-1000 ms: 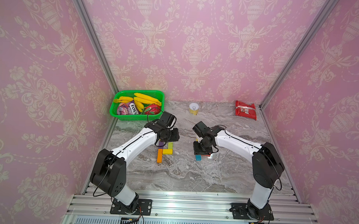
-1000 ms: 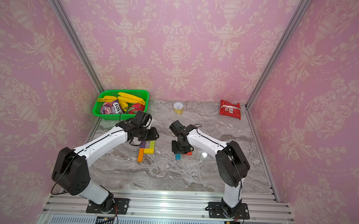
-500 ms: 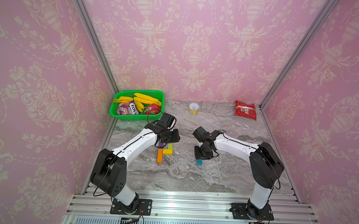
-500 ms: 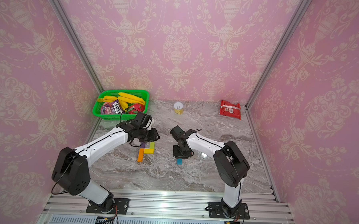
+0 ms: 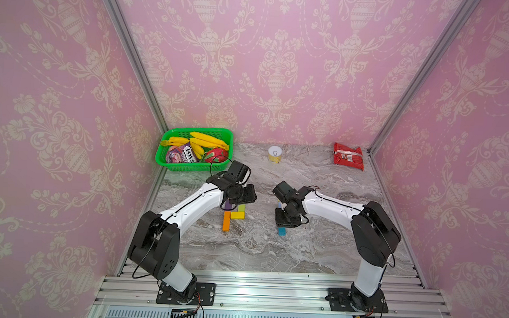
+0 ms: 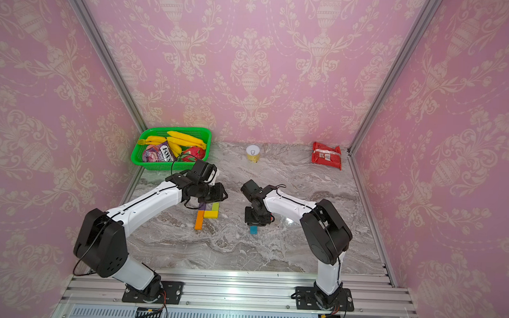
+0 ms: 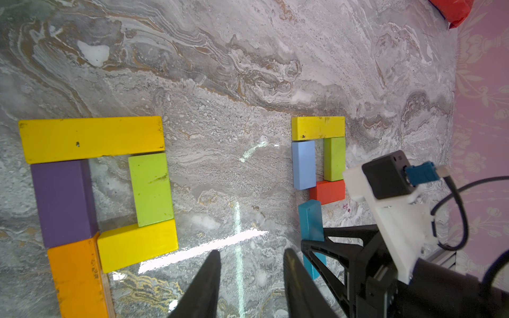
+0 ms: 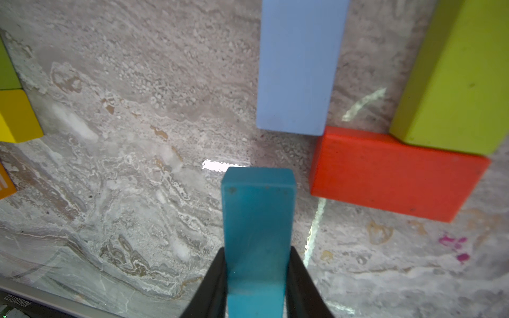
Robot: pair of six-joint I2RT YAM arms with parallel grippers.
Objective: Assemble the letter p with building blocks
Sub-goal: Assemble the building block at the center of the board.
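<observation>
The right gripper [image 8: 256, 257] holds the teal block [image 8: 257, 209] between its two fingers [image 8: 209, 280]. The fingers press on both long sides of the block near the middle, and one end sticks out in front of them. This free end is just beside the red block [image 8: 385, 179] and the light blue block [image 8: 297, 68], with a small gap to each. In a top view the teal block [image 5: 281, 231] is in the lower middle of the frame. The left gripper [image 7: 252, 254] stands partly open, with nothing between its fingers.
</observation>
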